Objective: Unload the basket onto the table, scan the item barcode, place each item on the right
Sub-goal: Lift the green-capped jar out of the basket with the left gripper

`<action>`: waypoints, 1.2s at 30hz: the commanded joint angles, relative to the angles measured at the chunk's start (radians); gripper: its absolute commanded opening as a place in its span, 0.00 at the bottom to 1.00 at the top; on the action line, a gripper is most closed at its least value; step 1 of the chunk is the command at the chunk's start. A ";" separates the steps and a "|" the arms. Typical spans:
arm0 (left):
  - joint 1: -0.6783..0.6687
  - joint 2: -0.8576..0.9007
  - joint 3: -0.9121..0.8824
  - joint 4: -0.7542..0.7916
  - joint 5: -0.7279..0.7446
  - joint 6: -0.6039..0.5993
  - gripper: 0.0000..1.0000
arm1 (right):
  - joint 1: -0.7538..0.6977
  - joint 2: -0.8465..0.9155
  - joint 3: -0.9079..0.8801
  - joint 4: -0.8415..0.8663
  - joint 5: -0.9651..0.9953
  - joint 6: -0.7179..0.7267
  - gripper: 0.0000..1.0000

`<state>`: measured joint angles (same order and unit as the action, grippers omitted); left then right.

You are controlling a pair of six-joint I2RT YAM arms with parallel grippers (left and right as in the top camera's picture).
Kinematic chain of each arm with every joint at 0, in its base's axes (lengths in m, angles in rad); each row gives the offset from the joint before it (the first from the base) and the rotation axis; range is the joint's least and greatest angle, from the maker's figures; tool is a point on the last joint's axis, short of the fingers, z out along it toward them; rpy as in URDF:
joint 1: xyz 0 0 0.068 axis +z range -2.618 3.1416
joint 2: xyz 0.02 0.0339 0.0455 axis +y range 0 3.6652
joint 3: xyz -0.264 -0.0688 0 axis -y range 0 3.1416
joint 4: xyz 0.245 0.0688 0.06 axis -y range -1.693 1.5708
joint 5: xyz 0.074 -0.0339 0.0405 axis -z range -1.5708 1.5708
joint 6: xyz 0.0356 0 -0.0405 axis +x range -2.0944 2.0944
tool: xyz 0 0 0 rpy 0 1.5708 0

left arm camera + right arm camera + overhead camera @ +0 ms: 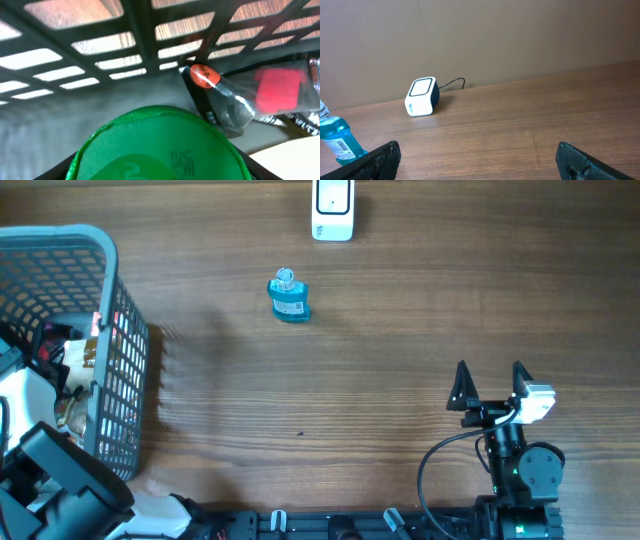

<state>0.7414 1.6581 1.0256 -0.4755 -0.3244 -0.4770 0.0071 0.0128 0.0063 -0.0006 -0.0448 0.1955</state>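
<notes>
No whole word or number can be read anywhere.

- White barcode label (341,146) is seen on blue bottle (334,131), near left in right wrist view. Bars are seen, digits too small.
- Small grey mark is seen low on front of white scanner (422,96), far left. Not readable.
- Raised marking is seen on green lid (160,150), near in left wrist view. Blurred.
- Round orange sticker (204,76) is seen on clear packet (235,107), right of lid. Nothing readable on it.
</notes>
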 commanded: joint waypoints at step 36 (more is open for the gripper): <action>-0.375 -0.818 -0.005 0.084 0.769 -0.134 0.71 | 0.006 -0.005 -0.001 0.003 -0.010 -0.011 1.00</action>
<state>0.4717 0.8337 1.0218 -0.3988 0.4007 -0.5900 0.0071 0.0128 0.0063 -0.0006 -0.0448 0.1955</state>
